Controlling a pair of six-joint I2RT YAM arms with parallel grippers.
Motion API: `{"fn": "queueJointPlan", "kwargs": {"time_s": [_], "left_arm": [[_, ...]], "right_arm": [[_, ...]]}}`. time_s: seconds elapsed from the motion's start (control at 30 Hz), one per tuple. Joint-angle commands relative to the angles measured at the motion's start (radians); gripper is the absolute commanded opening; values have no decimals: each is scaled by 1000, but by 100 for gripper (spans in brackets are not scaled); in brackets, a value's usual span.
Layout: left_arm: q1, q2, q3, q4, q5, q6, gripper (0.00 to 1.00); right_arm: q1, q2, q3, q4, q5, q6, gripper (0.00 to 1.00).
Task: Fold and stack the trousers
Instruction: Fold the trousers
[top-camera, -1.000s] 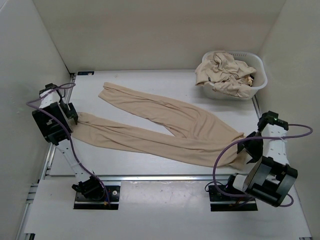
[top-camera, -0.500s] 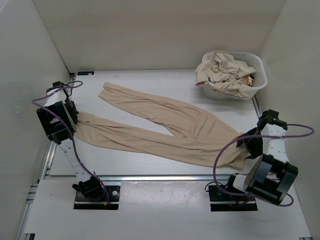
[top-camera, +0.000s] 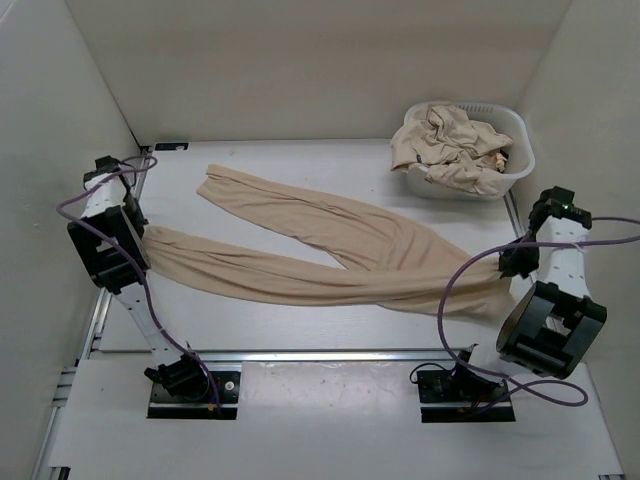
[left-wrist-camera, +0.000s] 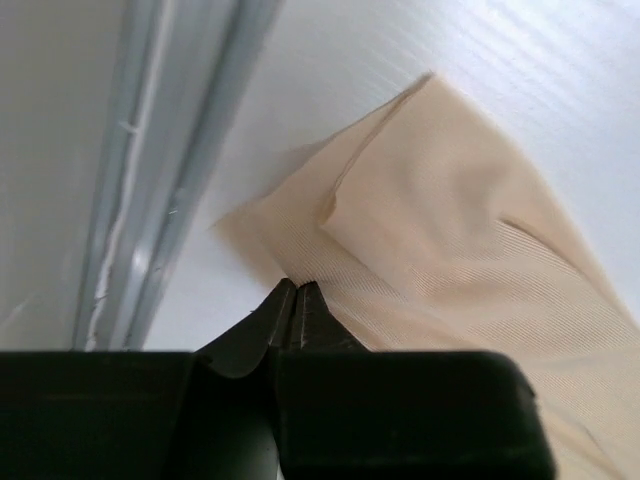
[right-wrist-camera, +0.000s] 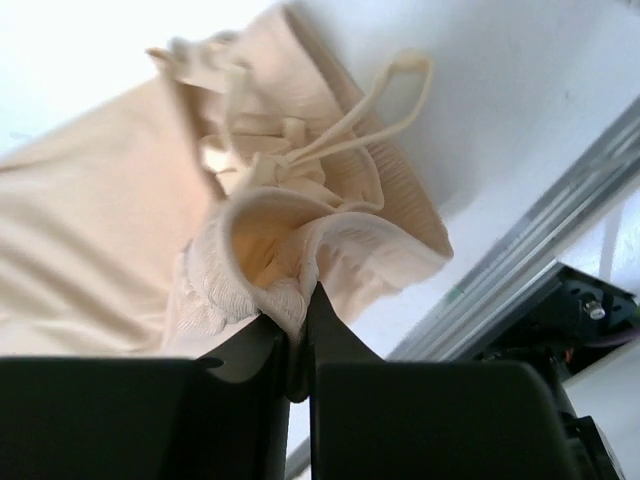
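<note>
One pair of beige-tan trousers (top-camera: 330, 250) lies spread across the table, legs pointing left, waist at the right. My left gripper (top-camera: 138, 240) is shut on the near leg's cuff (left-wrist-camera: 400, 220) at the table's left edge. My right gripper (top-camera: 508, 268) is shut on the ribbed waistband (right-wrist-camera: 290, 260), with the drawstring (right-wrist-camera: 370, 100) hanging loose beyond it. The far leg (top-camera: 270, 200) lies flat, its cuff at the back left. More crumpled beige trousers (top-camera: 445, 145) fill the laundry basket.
The white plastic laundry basket (top-camera: 520, 150) stands at the back right corner. Metal rails run along the table's left edge (left-wrist-camera: 170, 190) and right edge (right-wrist-camera: 540, 240). White walls close in on three sides.
My right gripper has moved back and to the right with the waistband, pulling the trousers straighter. My left gripper has shifted slightly back with the cuff.
</note>
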Motion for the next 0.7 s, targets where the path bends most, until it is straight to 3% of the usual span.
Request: {"fn": "queueJointPlan", "kwargs": {"time_s": [0.0, 0.1, 0.27, 0.3, 0.43, 0.47, 0.6, 0.67], "left_arm": [[6, -159, 79, -5, -56, 0, 14], [6, -150, 174, -16, -65, 0, 14], [-5, -64, 526, -125, -93, 0, 14], [-5, -76, 527, -134, -93, 0, 14], [6, -231, 288, -114, -93, 0, 14], [23, -256, 177, -114, -93, 0, 14], [78, -308, -22, -93, -84, 0, 14], [112, -319, -123, -69, -100, 0, 14]], "right_arm": [[-2, 12, 129, -51, 20, -21, 0], [-2, 52, 263, -51, -21, -30, 0], [-2, 142, 481, -132, -83, -59, 0], [-2, 142, 492, -143, -83, -59, 0], [-45, -9, 334, -166, -72, -70, 0], [-80, -44, 271, -166, -89, -81, 0], [-107, -231, -76, -166, -89, -81, 0], [-116, -284, -165, -166, -61, -81, 0]]}}
